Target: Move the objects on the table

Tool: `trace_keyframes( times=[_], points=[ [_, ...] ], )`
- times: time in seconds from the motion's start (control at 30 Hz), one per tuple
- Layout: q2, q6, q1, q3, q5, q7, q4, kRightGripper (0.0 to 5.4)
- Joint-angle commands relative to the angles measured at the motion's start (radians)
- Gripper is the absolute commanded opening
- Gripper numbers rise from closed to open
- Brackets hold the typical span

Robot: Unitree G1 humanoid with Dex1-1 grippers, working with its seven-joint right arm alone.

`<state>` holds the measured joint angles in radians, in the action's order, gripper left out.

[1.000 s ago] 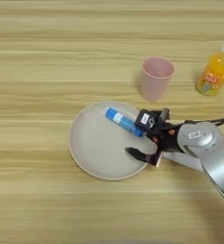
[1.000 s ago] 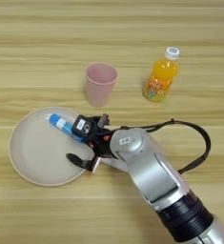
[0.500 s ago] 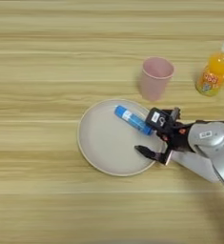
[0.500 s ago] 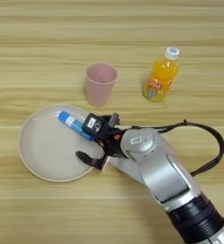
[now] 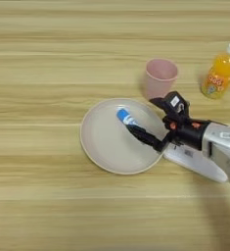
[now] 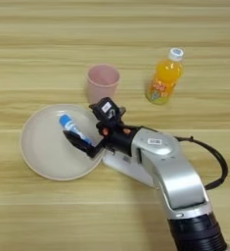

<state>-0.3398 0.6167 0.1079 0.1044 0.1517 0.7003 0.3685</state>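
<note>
blue tube (image 6: 70, 125) on plate (image 6: 38, 157), 9 o'clock of gripper (image 6: 89, 128) | fingers spread, straddling it | looks light, slick; grip mid-body

No legible text — bottle (image 6: 164, 77) label, device (image 5: 195, 161) barcode, both unreadable

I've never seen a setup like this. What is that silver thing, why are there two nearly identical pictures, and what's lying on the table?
The silver thing is a humanoid robot's right arm, ending in a gripper with two black jaws. Both pictures come from a stereo camera on its head, looking down; one eye sees slightly further left, the other further right. On the wooden table are a beige plate, a pink cup, an orange juice bottle, and a flat white device partly under the arm. The open jaws reach over the plate's right side around a small blue tube lying there.
</note>
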Motion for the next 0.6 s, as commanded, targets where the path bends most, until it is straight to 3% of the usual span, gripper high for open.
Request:
trace_keyframes(
  times=[0.03, 0.43, 0.53, 0.6],
  points=[
    [0.008, -0.077, 0.051, -0.052, 0.048, -0.024, 0.045, 5.38],
    [0.069, -0.216, 0.055, -0.166, 0.140, -0.087, 0.051, 5.38],
    [0.095, -0.285, 0.055, -0.194, 0.135, -0.127, 0.048, 5.38],
    [0.109, -0.377, 0.062, -0.211, 0.097, -0.173, 0.036, 5.38]
  ],
)
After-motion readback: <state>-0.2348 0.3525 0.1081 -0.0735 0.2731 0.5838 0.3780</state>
